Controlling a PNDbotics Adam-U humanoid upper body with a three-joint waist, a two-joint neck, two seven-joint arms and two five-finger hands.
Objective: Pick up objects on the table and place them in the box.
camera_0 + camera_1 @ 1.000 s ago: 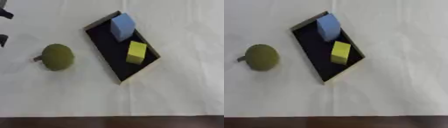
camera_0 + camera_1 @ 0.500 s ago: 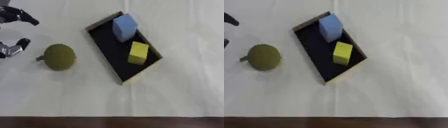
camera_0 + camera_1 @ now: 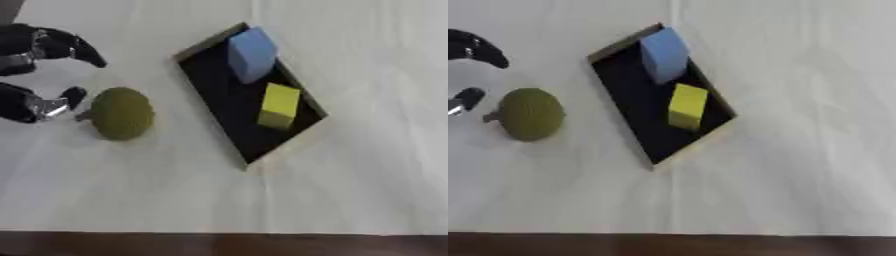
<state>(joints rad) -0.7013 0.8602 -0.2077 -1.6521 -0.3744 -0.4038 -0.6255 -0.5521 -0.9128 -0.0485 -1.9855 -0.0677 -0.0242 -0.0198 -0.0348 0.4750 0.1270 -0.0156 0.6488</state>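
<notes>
Left hand (image 3: 35, 75) fingers apart beside olive round object (image 3: 121, 113) on white tabletop (image 3: 367, 175), blue block (image 3: 252, 54) and yellow block (image 3: 279, 105) inside black box (image 3: 219, 112).

Left hand (image 3: 35, 75): enters from the left edge, black with silver joints.
Fingers (image 3: 74, 45): curved, spread apart from the thumb, holding nothing.
Thumb (image 3: 52, 105): lower, tip pointing right.
Right hand: in neither view.
</notes>
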